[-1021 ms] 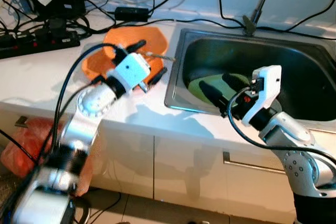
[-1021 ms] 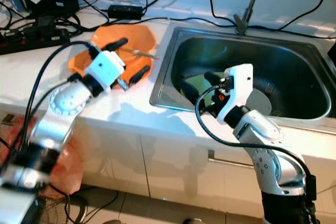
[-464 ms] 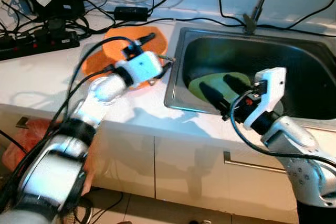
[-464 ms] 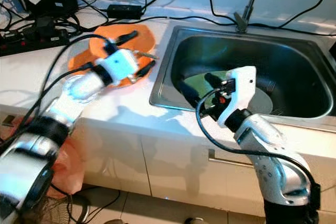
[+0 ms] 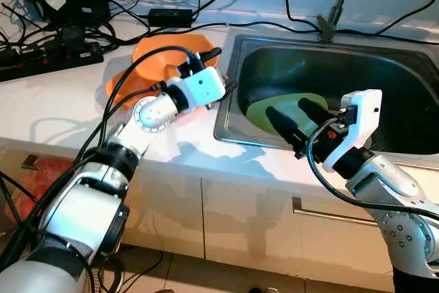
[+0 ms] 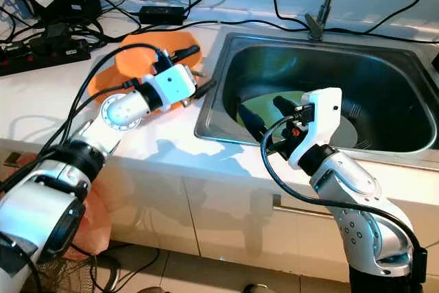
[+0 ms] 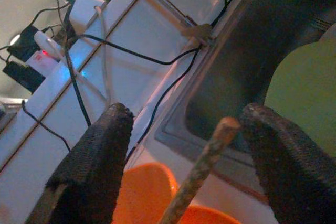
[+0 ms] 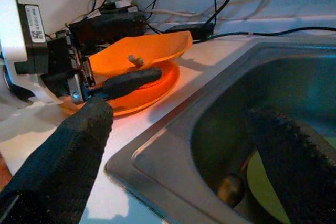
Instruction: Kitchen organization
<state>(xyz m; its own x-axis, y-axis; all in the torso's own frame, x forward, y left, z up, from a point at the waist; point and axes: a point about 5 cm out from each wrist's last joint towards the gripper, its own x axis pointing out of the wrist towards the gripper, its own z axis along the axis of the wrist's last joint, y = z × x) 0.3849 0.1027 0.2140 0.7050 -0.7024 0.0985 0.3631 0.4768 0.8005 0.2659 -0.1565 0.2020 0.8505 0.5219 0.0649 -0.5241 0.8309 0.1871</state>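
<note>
- Task looks early to me: orange plates sit on the counter by the sink, green plate down in the basin.
- My left gripper hovers over the orange plates' sink-side edge, fingers spread wide, a thin stick between them, ungripped.
- Right gripper open at the sink's front rim, above the green plate, empty.
</note>
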